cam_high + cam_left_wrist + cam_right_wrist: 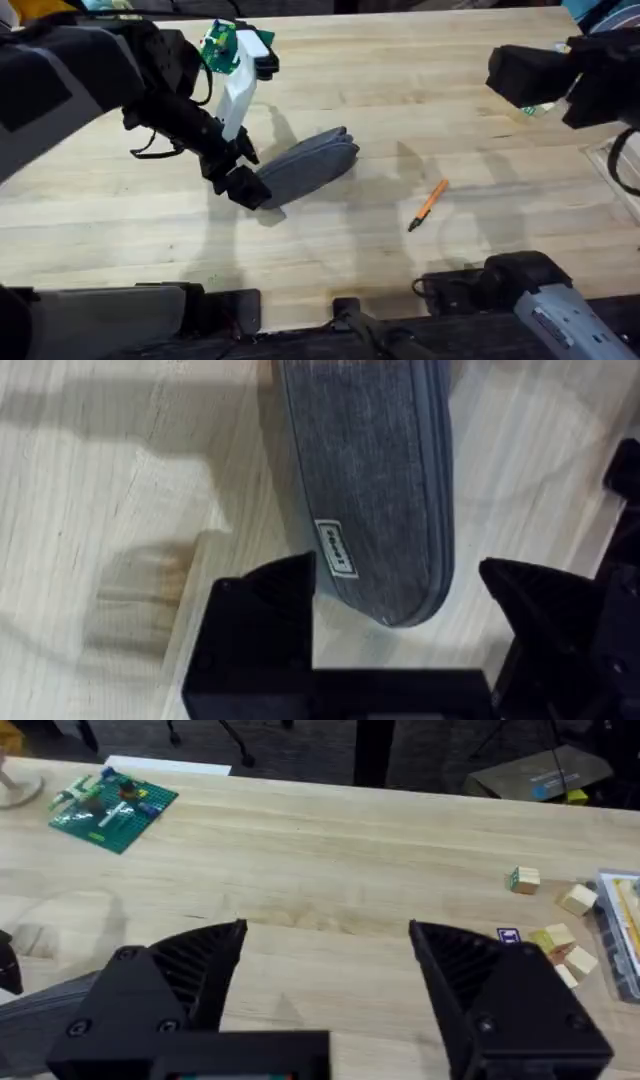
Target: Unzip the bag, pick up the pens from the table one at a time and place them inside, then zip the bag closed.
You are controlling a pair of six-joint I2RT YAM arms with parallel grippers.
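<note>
**Grey bag between the left fingers, one pen on the table**

Closest to you, at the near table edge, are the two arm bases. Past them, on the table [480, 120], an orange pen [429, 204] with a black tip lies alone, to the right of the middle.

Left of the pen you see the bag [308, 162], a grey fabric pouch lying slanted on the wood. I cannot tell from here if its zipper is open, and nothing of its inside is visible. Your left gripper [240, 172] is at the near left end of the bag, and the arm reaches in from the left. In the left wrist view its fingers [262, 622] are spread, one on each side of the rounded end [372, 490], not pressing it.

Your right gripper [328, 982] is raised on the right side, fingers apart and holding nothing. Far beyond it lie small wooden blocks [560, 942] and a green board [113, 804].
</note>
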